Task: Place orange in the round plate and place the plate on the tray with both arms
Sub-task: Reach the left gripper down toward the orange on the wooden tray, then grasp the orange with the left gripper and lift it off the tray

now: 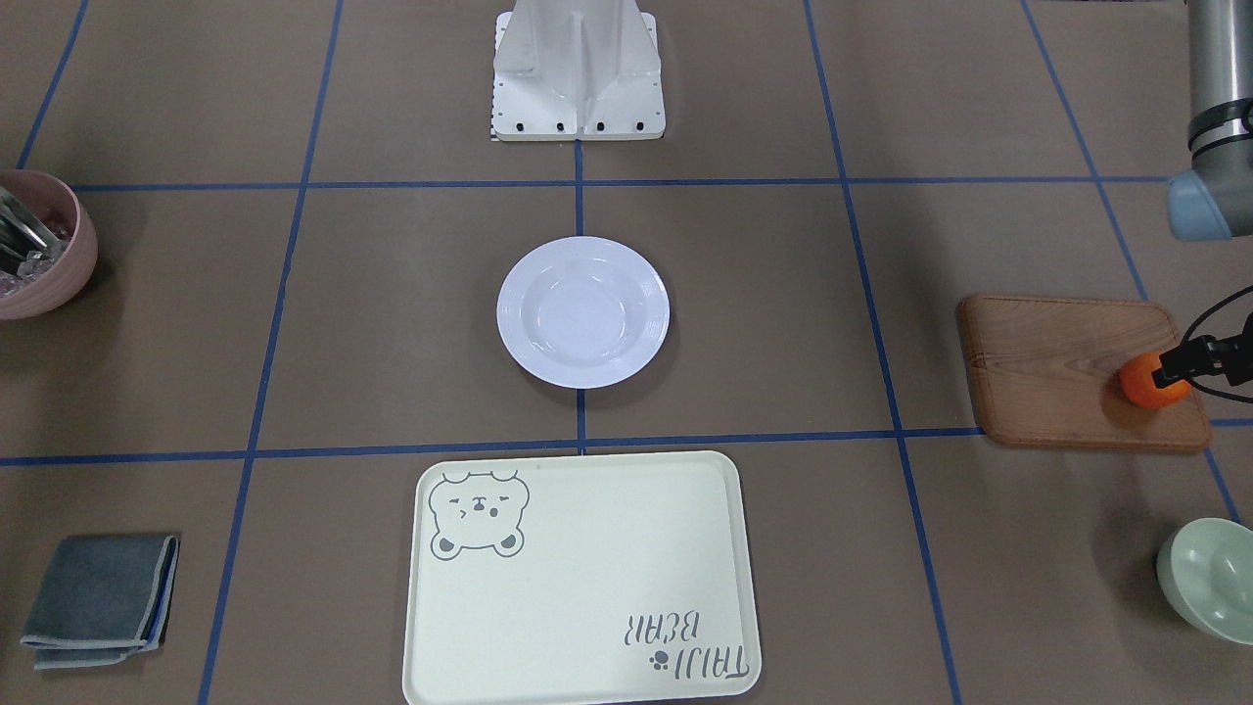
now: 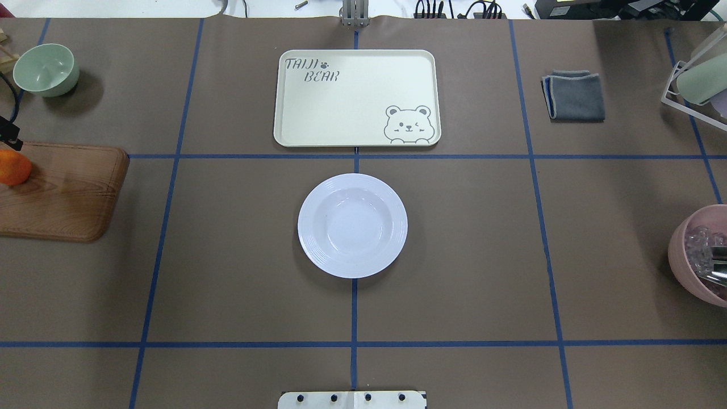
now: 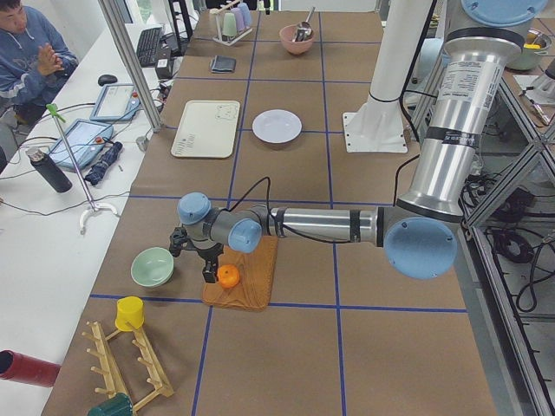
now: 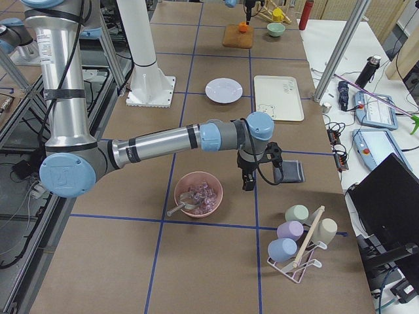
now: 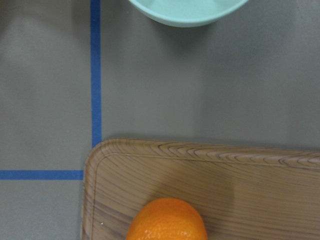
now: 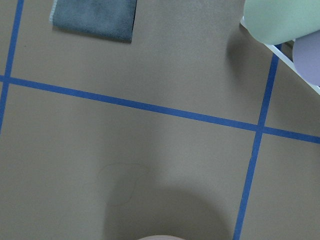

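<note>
The orange (image 1: 1140, 384) rests on a brown wooden board (image 1: 1057, 372) at the robot's far left. My left gripper (image 1: 1175, 367) hangs right at the orange; its fingers look open, and one black tip overlaps the fruit's edge. The left wrist view shows the orange (image 5: 166, 220) sitting on the board, with no fingers in the picture. The white round plate (image 2: 352, 225) lies empty at the table's middle. Beyond it lies the cream tray (image 2: 352, 96), also empty. My right gripper (image 4: 247, 183) hovers above the table near the pink bowl; it is open.
A pale green bowl (image 2: 45, 69) stands just beyond the board. A pink bowl (image 2: 690, 255) holding a scoop stands at the robot's right, with a folded grey cloth (image 2: 573, 95) and a cup rack (image 2: 696, 79) farther out. A person sits beyond the table's far side.
</note>
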